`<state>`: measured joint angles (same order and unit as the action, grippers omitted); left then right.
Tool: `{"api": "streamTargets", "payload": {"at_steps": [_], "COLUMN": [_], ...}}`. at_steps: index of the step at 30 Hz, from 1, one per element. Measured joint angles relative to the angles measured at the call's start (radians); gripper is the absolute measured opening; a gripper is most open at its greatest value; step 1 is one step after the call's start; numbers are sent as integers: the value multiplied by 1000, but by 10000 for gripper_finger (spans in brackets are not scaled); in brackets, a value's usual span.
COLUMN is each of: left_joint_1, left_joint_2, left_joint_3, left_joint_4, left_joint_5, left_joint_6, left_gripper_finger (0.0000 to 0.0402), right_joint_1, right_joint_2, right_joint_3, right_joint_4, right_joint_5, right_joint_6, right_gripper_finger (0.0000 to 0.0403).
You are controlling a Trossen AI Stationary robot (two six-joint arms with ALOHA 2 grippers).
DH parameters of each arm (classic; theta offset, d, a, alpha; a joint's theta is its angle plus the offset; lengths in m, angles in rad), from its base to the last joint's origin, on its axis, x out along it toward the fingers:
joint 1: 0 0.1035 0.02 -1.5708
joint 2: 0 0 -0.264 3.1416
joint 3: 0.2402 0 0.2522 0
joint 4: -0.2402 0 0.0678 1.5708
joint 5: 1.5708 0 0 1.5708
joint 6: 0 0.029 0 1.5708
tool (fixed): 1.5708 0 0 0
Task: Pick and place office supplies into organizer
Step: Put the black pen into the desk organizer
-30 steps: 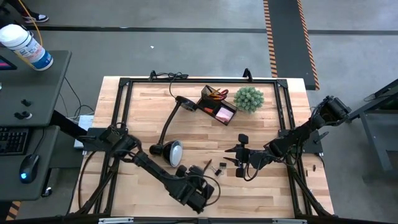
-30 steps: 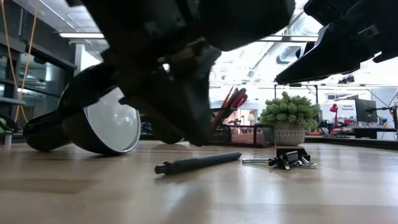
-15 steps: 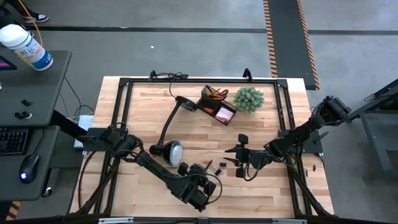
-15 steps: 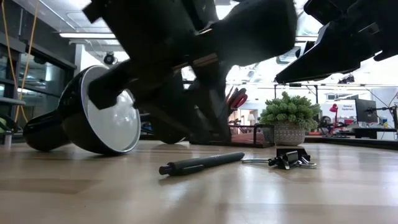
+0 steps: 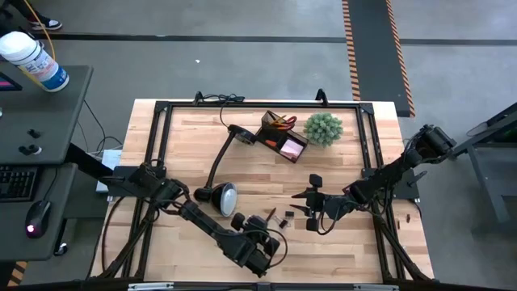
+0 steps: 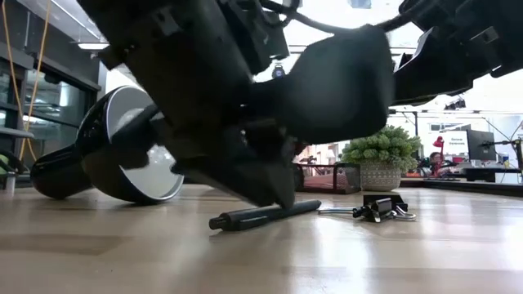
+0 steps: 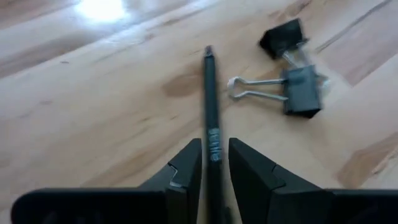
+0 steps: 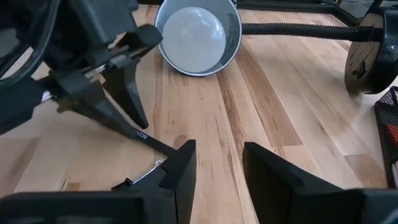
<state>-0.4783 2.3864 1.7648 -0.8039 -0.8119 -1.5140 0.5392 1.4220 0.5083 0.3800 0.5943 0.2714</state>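
The black pen (image 7: 210,106) lies on the wooden table near its near edge, with two black binder clips (image 7: 301,90) just beyond it. My left gripper (image 7: 215,158) stands low over the pen and is closing on it. My right gripper (image 5: 300,202) hovers open to the right of the clips, touching nothing. The dark organizer (image 5: 281,136) stands near the far edge, with orange-handled scissors (image 5: 279,121) in its cup and a pink pad (image 5: 288,146) in its tray. My left gripper has the pen's barrel beside its white print (image 7: 214,146) between the two fingers (image 7: 186,171). They come slanting down from the near-left, one on each side of the barrel. The pen lies flat on the table (image 6: 261,216).
A black desk lamp lies on the table, its head (image 5: 224,198) close to the left of the pen and its base (image 5: 241,133) beside the organizer. A green spiky plant ball (image 5: 323,128) sits right of the organizer. A black frame rims the table (image 5: 161,145).
My left gripper has come down and tipped forward until its fingers reach the pen, seen in the low view. The right arm, the pen and the clips stay where they were.
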Motion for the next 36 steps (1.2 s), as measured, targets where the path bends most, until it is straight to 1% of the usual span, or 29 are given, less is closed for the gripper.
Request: {"api": "streamTargets", "payload": {"at_steps": [7, 9, 12, 13, 17, 21, 26, 36], "left_joint_1": [-1, 0, -1, -1, 0, -5, -6, -13], "left_joint_2": [21, 21, 21, 21, 21, 21, -1, -38], "left_joint_3": [3, 3, 3, 3, 3, 3, -1, -1], "left_joint_4": [27, 24, 20, 19, 18, 17, -43, -126], "left_joint_5": [11, 16, 14, 15, 19, 8, 1, -72], "left_joint_6": [4, 3, 18, 26, 26, 41, 44, 47], "left_gripper_finger": [65, 51, 17, 11, 18, 6, 5, 3], "right_joint_1": [0, 0, 0, 0, 0, 0, 0, -1], "right_joint_2": [0, 0, 0, 0, 0, 0, 0, 0], "right_joint_3": [0, 1, 1, 1, 1, 1, 1, 1], "right_joint_4": [9, 12, 15, 15, 15, 15, 14, 9], "right_joint_5": [1, 1, 2, 2, 3, 3, 5, 35], "right_joint_6": [-1, -1, -7, -7, -8, -11, -22, -36], "right_gripper_finger": [122, 122, 122, 122, 122, 122, 122, 122]}}
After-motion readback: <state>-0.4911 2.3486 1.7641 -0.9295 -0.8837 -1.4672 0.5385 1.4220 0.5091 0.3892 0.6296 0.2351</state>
